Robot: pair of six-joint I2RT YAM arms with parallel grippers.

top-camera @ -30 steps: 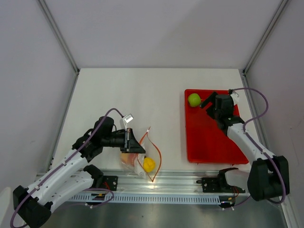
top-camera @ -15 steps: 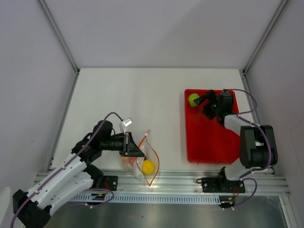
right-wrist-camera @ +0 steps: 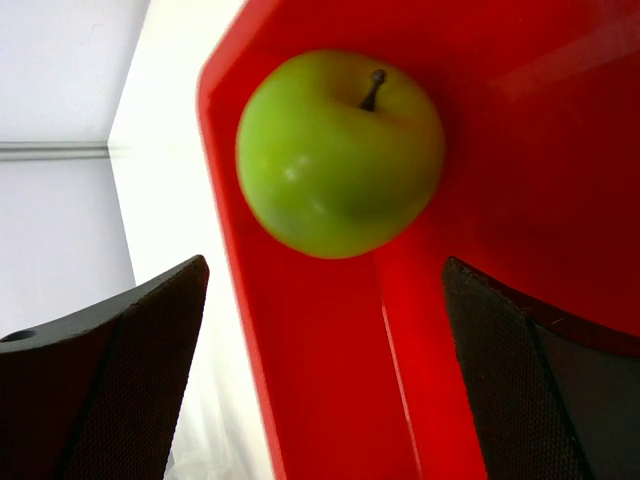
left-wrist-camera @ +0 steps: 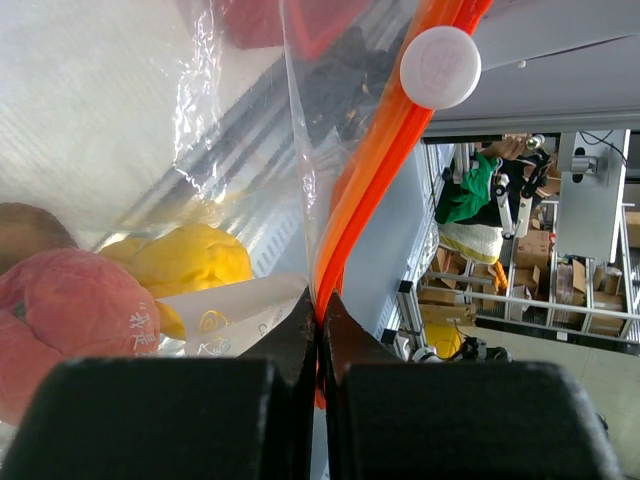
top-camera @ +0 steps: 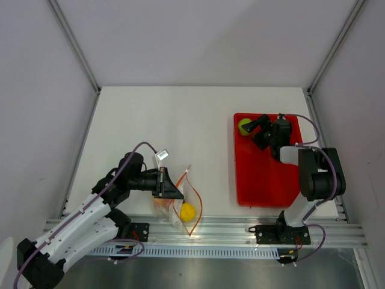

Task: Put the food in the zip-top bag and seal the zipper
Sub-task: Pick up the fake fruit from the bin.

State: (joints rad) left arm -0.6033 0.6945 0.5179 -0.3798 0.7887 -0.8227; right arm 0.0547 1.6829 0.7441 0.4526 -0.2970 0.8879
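A lime-green apple (top-camera: 244,126) lies in the far left corner of the red tray (top-camera: 264,174); it also shows in the right wrist view (right-wrist-camera: 338,152). My right gripper (top-camera: 257,131) is open just beside it, apart from it. My left gripper (top-camera: 173,188) is shut on the orange-red zipper (left-wrist-camera: 370,170) at the mouth of the clear zip-top bag (top-camera: 183,201), which it holds up. Inside the bag are a yellow pear (top-camera: 188,211), a red-pink piece (left-wrist-camera: 75,310) and a brownish piece (left-wrist-camera: 25,230). A white slider knob (left-wrist-camera: 440,66) sits on the zipper.
The metal rail (top-camera: 240,227) runs along the table's near edge, right below the bag. Grey walls close in the white table on the left, right and back.
My right arm has folded back and the gripper has moved closer to the apple in the tray's corner. The left gripper and bag have barely shifted.
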